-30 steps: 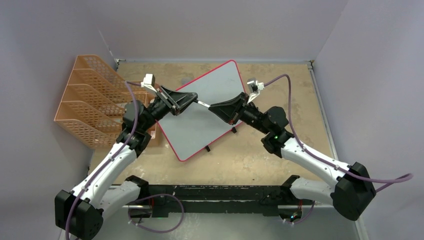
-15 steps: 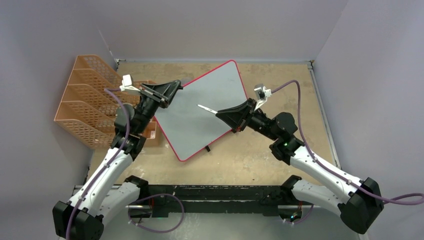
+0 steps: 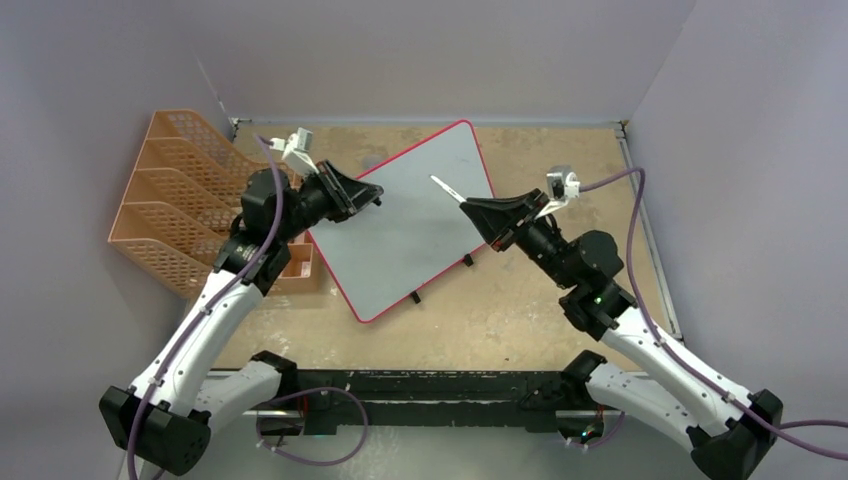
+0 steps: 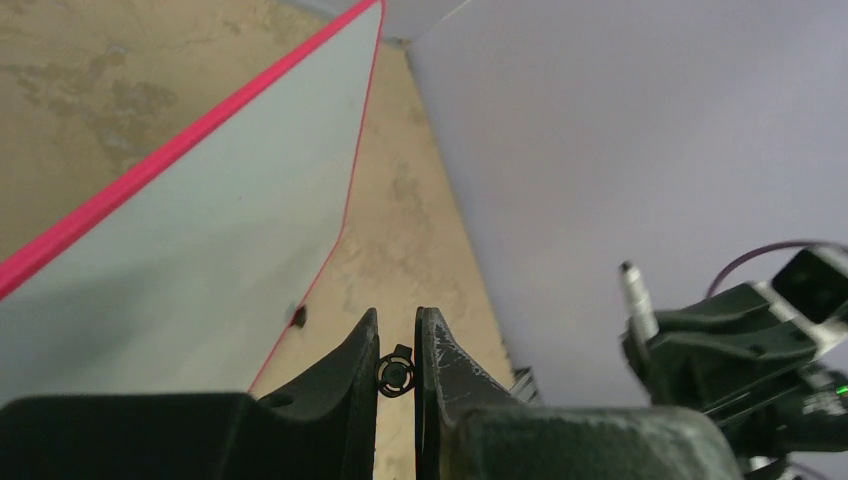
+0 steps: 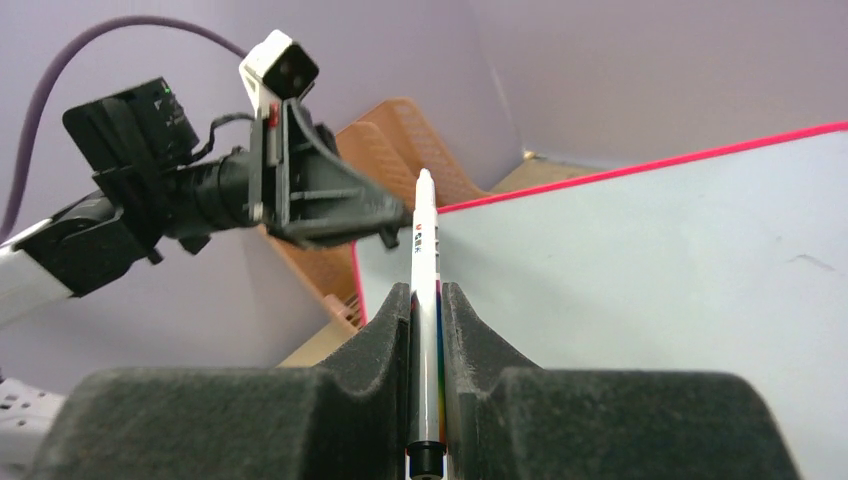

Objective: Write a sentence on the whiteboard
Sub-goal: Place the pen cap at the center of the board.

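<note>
The right gripper [image 5: 427,292] has its jaws closed tight on a white marker [image 5: 424,235]. It grips the barrel, and the pointed end sticks out past the fingers. The right arm [image 3: 640,340] comes up from the near right corner with its elbow bent. It aims the marker left and far, over the right part of the whiteboard [image 3: 400,240]. The tip is in the air, off the surface.

The left gripper [image 4: 397,320] has its jaws only a narrow slit apart, pinching a small round black piece [image 4: 396,373]. The left arm [image 3: 215,310] comes up from the near left corner and bends right. Its gripper is over the whiteboard's left edge, facing the right gripper and well apart from it.

The red-framed whiteboard sits in the middle of the table [image 3: 520,310], turned diagonally, with two black feet on its near right side. An orange rack [image 3: 170,200] stands at the far left.
</note>
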Robot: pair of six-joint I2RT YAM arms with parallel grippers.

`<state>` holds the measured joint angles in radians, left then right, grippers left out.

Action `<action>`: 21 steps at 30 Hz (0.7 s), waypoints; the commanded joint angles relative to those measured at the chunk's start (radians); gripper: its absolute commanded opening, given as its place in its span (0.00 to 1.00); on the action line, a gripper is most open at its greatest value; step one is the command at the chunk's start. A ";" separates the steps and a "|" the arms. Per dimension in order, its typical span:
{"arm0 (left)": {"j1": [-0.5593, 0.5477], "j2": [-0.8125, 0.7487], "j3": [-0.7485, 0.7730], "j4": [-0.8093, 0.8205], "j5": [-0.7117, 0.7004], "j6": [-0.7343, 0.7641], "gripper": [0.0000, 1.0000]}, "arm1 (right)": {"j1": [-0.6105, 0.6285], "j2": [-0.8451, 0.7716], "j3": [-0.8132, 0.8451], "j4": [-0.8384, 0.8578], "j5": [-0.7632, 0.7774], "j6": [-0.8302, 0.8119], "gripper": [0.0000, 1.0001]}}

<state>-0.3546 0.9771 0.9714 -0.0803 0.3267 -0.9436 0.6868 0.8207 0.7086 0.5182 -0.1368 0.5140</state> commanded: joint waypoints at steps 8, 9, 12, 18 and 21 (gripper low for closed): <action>-0.289 0.148 0.101 -0.360 -0.090 0.400 0.00 | -0.003 -0.124 0.035 -0.124 0.286 -0.174 0.00; -0.320 0.164 0.101 -0.365 -0.114 0.407 0.00 | -0.003 -0.137 0.033 -0.133 0.302 -0.182 0.00; -0.414 0.228 0.108 -0.395 -0.185 0.428 0.00 | -0.003 -0.173 0.027 -0.154 0.350 -0.197 0.00; -0.587 0.387 0.130 -0.428 -0.299 0.453 0.00 | -0.002 -0.227 -0.011 -0.164 0.434 -0.202 0.00; -0.664 0.486 0.155 -0.459 -0.372 0.461 0.00 | -0.003 -0.261 -0.025 -0.163 0.488 -0.205 0.00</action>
<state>-0.9459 1.3830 1.0641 -0.5041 0.0750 -0.5262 0.6868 0.5980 0.6991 0.3363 0.2470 0.3344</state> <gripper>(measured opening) 0.116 0.137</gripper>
